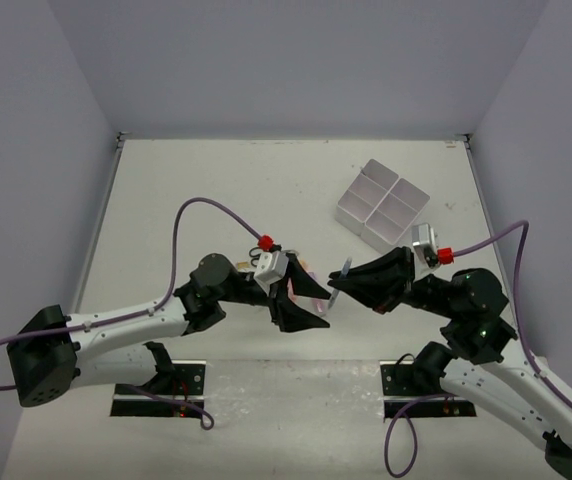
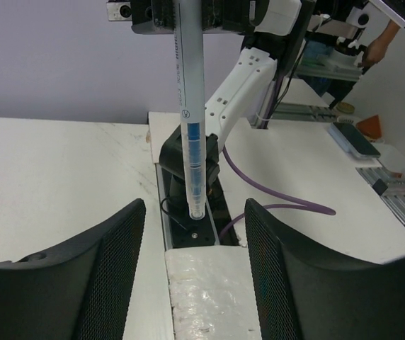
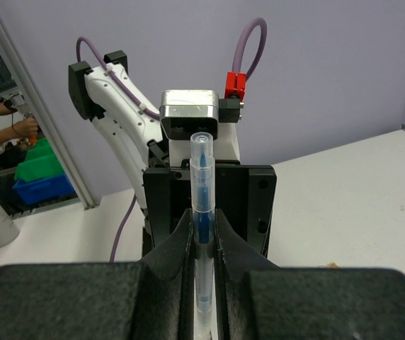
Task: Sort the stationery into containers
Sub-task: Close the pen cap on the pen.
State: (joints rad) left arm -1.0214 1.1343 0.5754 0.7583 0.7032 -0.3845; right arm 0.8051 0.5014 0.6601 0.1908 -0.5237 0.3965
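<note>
Top view: pen [image 1: 339, 282], thin, clear barrel with blue inside, is off the table, over its middle, between the two claws. It is at 3 o'clock from the left gripper [image 1: 316, 305] and at 9 o'clock from the right gripper [image 1: 354, 284].

Left wrist view: pen [image 2: 190, 127] runs straight up the middle of the left gripper [image 2: 195, 212]. Its tip is in the gap between the two mesh-faced fingers [image 2: 110, 269], apart from both.

Right wrist view: pen [image 3: 202, 205] sticks out toward 12 o'clock from the right gripper [image 3: 202, 228].

Surface: white table [image 1: 216, 190], scuffed. White four-compartment box [image 1: 383, 205] sits at 1 o'clock from the claws, well apart and turned corner-on. I cannot see anything in it from here. Purple cable [image 1: 201, 205] loops over the left arm. Plain lavender-grey walls stand on three sides.

Claws: left jaws are moderately apart, holding nothing and touching nothing. Right fingers [image 3: 170, 255] are clamped narrow on the pen barrel.
</note>
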